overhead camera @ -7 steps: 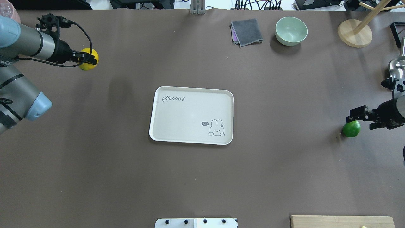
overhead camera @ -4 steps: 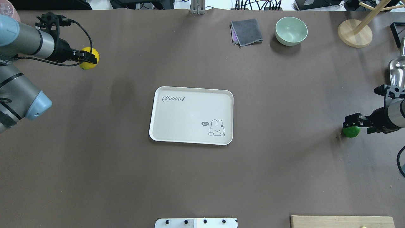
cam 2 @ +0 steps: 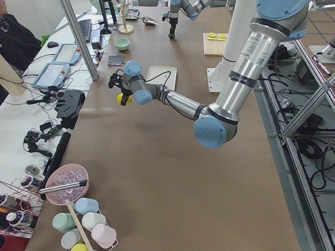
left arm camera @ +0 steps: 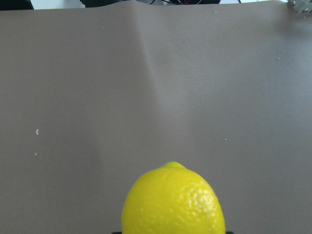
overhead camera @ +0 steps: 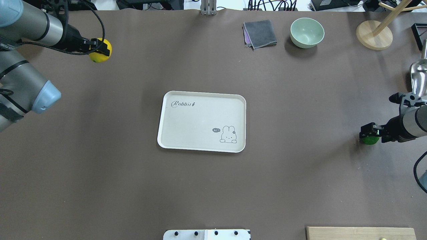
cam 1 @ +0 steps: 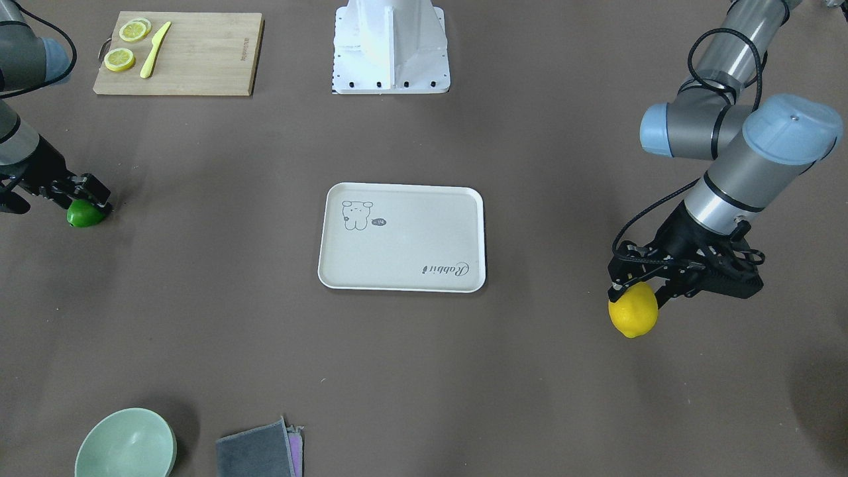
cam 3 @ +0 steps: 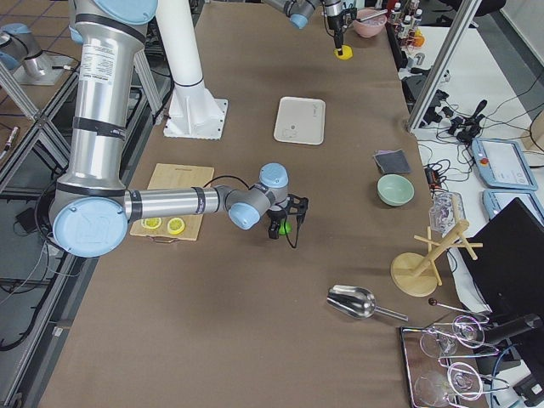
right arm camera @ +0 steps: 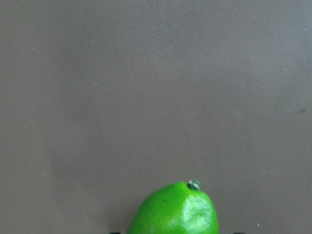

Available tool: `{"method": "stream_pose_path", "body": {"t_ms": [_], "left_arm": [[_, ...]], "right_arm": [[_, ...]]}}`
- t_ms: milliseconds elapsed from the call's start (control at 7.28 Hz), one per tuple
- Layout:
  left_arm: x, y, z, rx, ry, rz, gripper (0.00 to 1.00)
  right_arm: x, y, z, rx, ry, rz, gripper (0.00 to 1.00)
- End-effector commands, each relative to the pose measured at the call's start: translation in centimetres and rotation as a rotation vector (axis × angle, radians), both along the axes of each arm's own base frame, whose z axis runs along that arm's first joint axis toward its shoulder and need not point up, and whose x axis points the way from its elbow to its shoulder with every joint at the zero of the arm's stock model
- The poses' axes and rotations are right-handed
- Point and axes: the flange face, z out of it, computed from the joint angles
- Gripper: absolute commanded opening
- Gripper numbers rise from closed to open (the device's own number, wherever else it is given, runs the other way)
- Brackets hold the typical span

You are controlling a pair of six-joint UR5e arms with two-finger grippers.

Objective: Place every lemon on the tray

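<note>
The yellow lemon [overhead camera: 100,56] is held in my shut left gripper [overhead camera: 100,50] above the table at the far left; it also shows in the front view [cam 1: 634,315] and fills the bottom of the left wrist view [left arm camera: 173,202]. The green lemon [overhead camera: 370,140] lies on the table at the right. My right gripper [overhead camera: 368,133] is over it, with its fingers open on either side. The right wrist view shows the green lemon [right arm camera: 173,212] between them. The cream tray [overhead camera: 200,116] with the rabbit drawing lies at the table's centre with nothing on it.
A green bowl [overhead camera: 307,31], a grey cloth [overhead camera: 260,33], a wooden stand [overhead camera: 373,35] and a metal scoop [overhead camera: 418,71] are at the far right. A cutting board [cam 1: 179,53] with lemon slices [cam 1: 119,58] and a yellow knife [cam 1: 154,50] lies near the robot base [cam 1: 391,46].
My left gripper has lifted the yellow lemon and carried it a little right and farther away. My right gripper has moved left and down over the green lemon.
</note>
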Motion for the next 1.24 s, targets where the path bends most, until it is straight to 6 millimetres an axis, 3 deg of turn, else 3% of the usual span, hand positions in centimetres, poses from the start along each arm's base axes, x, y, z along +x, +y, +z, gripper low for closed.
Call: {"method": "stream_pose_path", "body": {"t_ms": [0, 137, 275, 412, 550, 824, 962, 1099], "left_arm": [[3.6, 1.1, -2.5, -0.057, 0.058, -0.007, 0.00], [5.6, 1.9, -3.9, -0.076, 0.083, 0.001, 0.00], [7.1, 2.6, -5.3, -0.101, 0.115, -0.005, 0.00], [9.7, 4.0, -6.8, -0.098, 0.132, -0.020, 0.00], [13.0, 5.4, -8.5, -0.094, 0.140, -0.031, 0.00], [17.5, 7.9, -11.1, -0.088, 0.159, -0.047, 0.00], [19.1, 9.0, -11.3, -0.077, 0.150, -0.048, 0.00], [21.0, 10.5, -11.0, -0.066, 0.137, -0.041, 0.00]], "right_arm": [[-0.1, 0.0, -0.1, 0.002, -0.003, -0.001, 0.24], [-0.1, 0.0, -0.7, 0.010, -0.013, -0.003, 0.00], [-0.2, 0.0, -2.5, 0.030, -0.038, -0.008, 0.00], [-0.2, 0.3, -5.9, 0.056, -0.097, -0.031, 0.00], [-1.3, -0.8, -10.0, 0.081, -0.128, -0.037, 0.00], [-5.5, -5.2, -18.2, 0.055, -0.131, -0.031, 0.00], [-7.7, -6.2, -21.9, 0.027, -0.153, -0.011, 0.00], [-8.7, -6.5, -23.6, 0.035, -0.165, -0.015, 0.00]]}}
